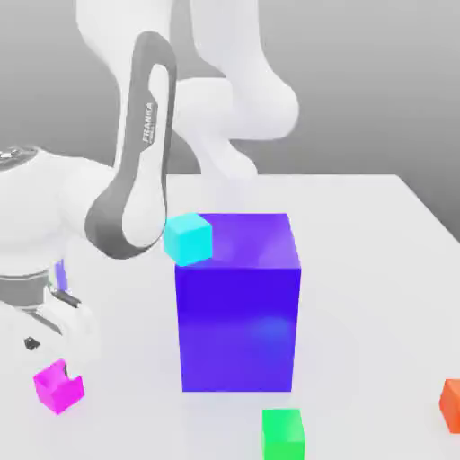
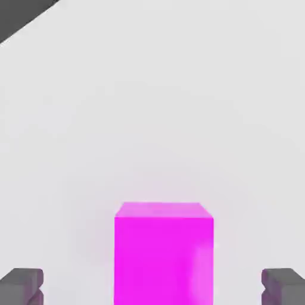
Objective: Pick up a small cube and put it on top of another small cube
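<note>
The end effector [image 2: 152, 287] hangs spread wide. The small cube [image 2: 164, 253] sits directly beneath it, centred between the fingers [image 2: 24, 285].

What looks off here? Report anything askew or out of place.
Nothing is damaged or spilled. The cyan cube sits turned on top of the big blue block at its left edge, not on the table.

My claw [image 1: 56, 346] hangs low over the white bench [image 1: 377, 269], its fingers spread just above the small cube [image 1: 58, 386]. Beyond my claw toward the exterior view's right stands the big blue-violet block [image 1: 238, 314], a cyan cube [image 1: 188, 239] at its upper corner.
</note>
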Controlling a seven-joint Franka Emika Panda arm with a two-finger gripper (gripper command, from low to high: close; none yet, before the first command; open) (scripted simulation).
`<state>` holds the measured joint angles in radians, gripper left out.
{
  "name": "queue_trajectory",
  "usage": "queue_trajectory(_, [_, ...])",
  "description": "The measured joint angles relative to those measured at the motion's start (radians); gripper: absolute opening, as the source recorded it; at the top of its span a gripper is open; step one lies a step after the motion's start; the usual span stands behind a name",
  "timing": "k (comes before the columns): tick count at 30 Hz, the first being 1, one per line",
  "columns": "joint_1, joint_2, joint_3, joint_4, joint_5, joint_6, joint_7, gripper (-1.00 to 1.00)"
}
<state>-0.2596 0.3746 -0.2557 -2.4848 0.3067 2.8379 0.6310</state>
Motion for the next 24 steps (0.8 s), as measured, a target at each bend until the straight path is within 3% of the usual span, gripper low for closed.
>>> queue_trajectory(1, [-0.025, 0.037, 0.030, 0.008, 0.023, 0.028, -0.017, 0.00])
queue_trajectory(2, [-0.038, 0.055, 0.045, 0.012, 0.034, 0.042, -0.026, -1.00])
queue_trajectory(9, [-0.037, 0.051, 0.042, 0.011, 0.028, 0.038, -0.021, -1.00])
queue_trajectory(15, [0.042, -0.112, -0.050, -0.017, -0.109, -0.089, 0.097, -1.00])
queue_trajectory(24, [0.268, -0.201, 0.158, 0.024, -0.264, -0.192, -0.048, -1.00])
